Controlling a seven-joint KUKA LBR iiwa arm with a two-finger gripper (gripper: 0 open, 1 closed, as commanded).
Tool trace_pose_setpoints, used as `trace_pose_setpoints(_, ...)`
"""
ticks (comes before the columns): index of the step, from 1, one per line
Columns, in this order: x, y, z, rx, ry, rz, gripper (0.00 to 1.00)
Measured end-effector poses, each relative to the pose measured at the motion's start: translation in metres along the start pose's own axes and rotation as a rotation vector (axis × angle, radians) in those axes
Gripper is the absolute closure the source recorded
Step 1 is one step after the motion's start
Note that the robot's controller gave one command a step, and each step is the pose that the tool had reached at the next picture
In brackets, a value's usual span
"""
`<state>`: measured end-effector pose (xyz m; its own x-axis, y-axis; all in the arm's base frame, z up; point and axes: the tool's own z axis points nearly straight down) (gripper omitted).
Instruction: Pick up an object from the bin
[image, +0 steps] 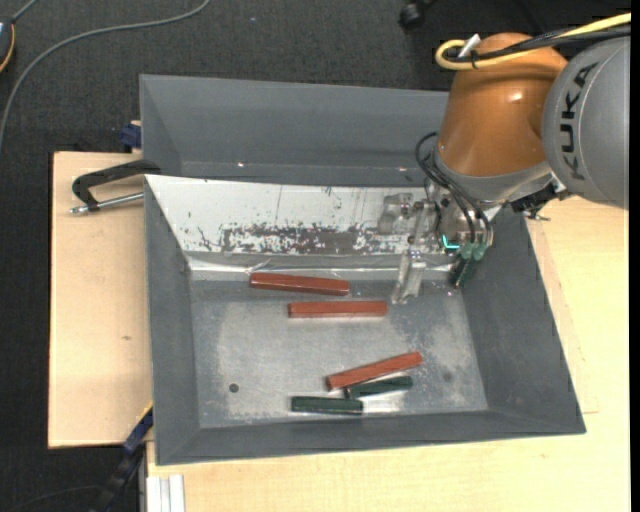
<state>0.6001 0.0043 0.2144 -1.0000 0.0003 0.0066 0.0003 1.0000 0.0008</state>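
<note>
My pincer (405, 288) hangs low over the bin (520, 330) floor; I cannot tell whether it is open or closed. The nearest red-brown bar (338, 310) lies just beside it, toward the view's left. Its long axis points away from the pincer.

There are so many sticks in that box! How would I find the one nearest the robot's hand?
Look in the grey bin, toward its shiny back wall, where the gripper hangs at the right. Two red sticks lie there. Yours is the front red stick, its right end beside the gripper; the back red stick sits further left, closer to the wall.
</note>
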Motion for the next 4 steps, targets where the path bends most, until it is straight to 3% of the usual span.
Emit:
trace_pose_setpoints(1,0.047,-0.001,0.109,0.000,-0.005,-0.040,0.00)
trace_pose_setpoints(2,0.018,-0.037,0.146,0.001,-0.013,-0.019,0.00)
trace_pose_setpoints(3,-0.003,-0.004,0.143,-0.003,-0.013,0.131,0.00)
trace_pose_setpoints(4,-0.003,-0.005,0.143,-0.001,-0.012,0.131,1.00)
